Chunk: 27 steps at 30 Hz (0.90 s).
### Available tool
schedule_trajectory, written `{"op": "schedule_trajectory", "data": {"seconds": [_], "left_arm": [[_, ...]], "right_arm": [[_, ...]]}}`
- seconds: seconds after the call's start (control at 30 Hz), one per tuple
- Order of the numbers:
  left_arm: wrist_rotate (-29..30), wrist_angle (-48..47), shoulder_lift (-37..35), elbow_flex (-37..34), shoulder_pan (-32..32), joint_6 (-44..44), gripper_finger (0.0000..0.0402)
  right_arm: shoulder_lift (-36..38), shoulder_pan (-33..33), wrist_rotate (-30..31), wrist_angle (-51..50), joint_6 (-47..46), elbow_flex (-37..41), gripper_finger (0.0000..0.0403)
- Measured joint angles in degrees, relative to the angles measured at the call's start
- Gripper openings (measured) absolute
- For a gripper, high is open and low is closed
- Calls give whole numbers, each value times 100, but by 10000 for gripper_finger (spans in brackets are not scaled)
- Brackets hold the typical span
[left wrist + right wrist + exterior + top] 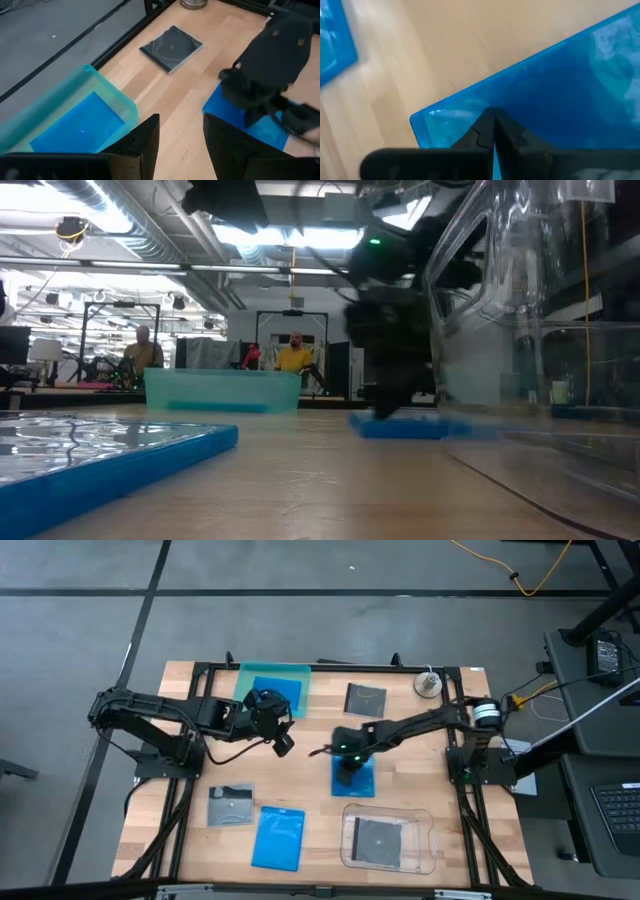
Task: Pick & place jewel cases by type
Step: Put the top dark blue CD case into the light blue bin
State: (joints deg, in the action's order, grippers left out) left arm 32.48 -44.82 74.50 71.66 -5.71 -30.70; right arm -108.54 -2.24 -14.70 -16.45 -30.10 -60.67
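Left arm reaches in from the worktop's (310,755) left side, left claw (283,743) hovering just in front of the teal tray (272,675), fingers (145,145) parted at a middling gap, holding nothing. A blue case (278,692) lies flat inside the teal tray at the far edge. Near the front left, a grey disc case (231,805) lies flat, and just right of it a second blue case (279,837) lies near the front edge. At centre, right claw (350,772) is down on the third blue case (356,780), which lies on the bare wood; right wrist view shows the fingers (506,132) pinched together with nothing between the tips, so shut and not gripping that case. Behind it, toward the far edge, another grey disc case (366,699) lies flat on the wood, well apart from both claws. Front right, the clear tray (432,840) holds the last grey disc case (381,841). A small round metal object (428,684) sits at the far right corner. Two people (293,356) show in the room behind.
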Motion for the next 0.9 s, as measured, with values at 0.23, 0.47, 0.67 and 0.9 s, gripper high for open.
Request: {"op": "schedule_trajectory", "data": {"seconds": [0.23, 0.47, 0.67, 0.9], "left_arm": [[-165, 0, 0, 0, 21, -2, 143], [-211, -4, -7, 0, 21, -12, 143], [-232, -386, -95, 7, 32, -425, 143], [-351, -1087, -193, 7, 67, -908, 143]], "right_arm": [[-273, -33, 468, -934, 1060, -1352, 11], [-246, -248, 648, -2238, 1704, -2246, 11], [-70, -429, 783, -3455, 2018, -2337, 7], [964, -447, 943, -3534, 1532, -1027, 8]]}}
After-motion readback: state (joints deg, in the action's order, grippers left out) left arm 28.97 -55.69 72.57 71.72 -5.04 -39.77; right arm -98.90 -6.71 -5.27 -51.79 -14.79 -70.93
